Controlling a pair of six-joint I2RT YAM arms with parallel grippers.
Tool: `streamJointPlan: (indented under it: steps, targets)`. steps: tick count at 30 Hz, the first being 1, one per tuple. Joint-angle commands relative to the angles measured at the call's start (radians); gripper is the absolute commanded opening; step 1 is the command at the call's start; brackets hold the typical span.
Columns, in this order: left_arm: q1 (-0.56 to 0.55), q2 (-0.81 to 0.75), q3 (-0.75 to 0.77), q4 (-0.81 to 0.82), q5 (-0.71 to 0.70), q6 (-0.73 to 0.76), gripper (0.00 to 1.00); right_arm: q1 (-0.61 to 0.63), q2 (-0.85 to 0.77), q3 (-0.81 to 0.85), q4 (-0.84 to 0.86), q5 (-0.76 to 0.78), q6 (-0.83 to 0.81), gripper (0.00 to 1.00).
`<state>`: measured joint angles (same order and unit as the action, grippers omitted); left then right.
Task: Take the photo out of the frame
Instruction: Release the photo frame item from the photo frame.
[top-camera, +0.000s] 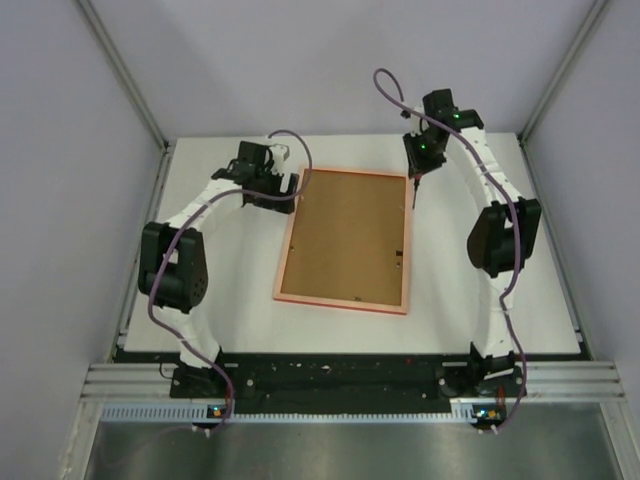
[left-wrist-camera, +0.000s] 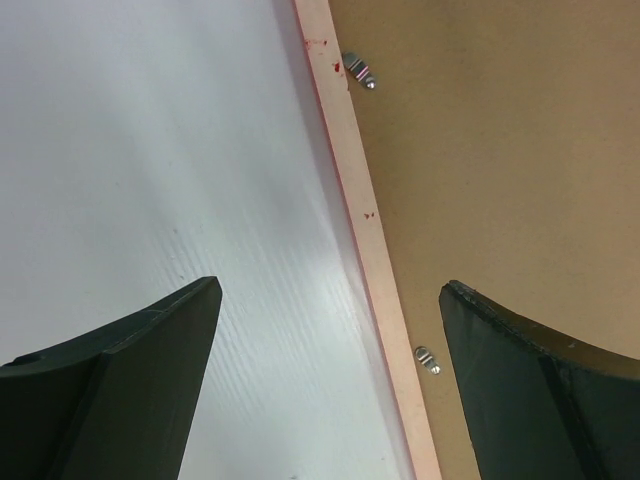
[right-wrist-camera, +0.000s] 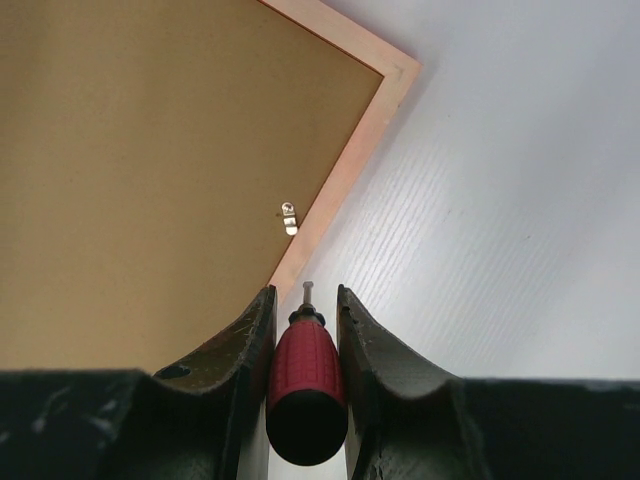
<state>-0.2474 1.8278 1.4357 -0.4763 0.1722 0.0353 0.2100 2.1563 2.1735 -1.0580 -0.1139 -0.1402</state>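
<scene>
Plainly, the thin red rectangular picture frame (top-camera: 345, 240) lies face down at the middle of the white tabletop (top-camera: 240, 320), brown back up. The sunset photo is therefore hidden beneath and not yet out.

From above, the left gripper (top-camera: 283, 190) sits at the frame's far-left corner and the right gripper (top-camera: 415, 178) at its far-right corner. This is probably so that one can steady the frame while the other works.

In the left wrist view the fingers (left-wrist-camera: 150, 345) are spread wide, straddling the frame's pale left rim. Two small metal retaining tabs (left-wrist-camera: 358, 72) sit just inside that rim.

In the right wrist view the fingers (right-wrist-camera: 240, 350) pinch a red-handled screwdriver (right-wrist-camera: 305, 385). Its tip points down beside the rim near another tab, likely to turn it and free the back.
</scene>
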Motion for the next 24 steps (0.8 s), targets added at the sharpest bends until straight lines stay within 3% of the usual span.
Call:
streamJointPlan:
  steps: [1, 14, 24]
  targets:
    - [-0.013, 0.048, -0.011, -0.004, -0.071, 0.040, 0.96, 0.037, 0.010, 0.046, 0.058, 0.000, -0.013, 0.00]
    - [-0.076, 0.166, 0.051, -0.059, -0.195, 0.044, 0.84, 0.083, 0.057, 0.080, 0.122, 0.059, 0.001, 0.00]
    - [-0.093, 0.177, 0.065, -0.073, -0.177, 0.040, 0.58, 0.101, 0.094, 0.098, 0.132, 0.143, -0.007, 0.00]
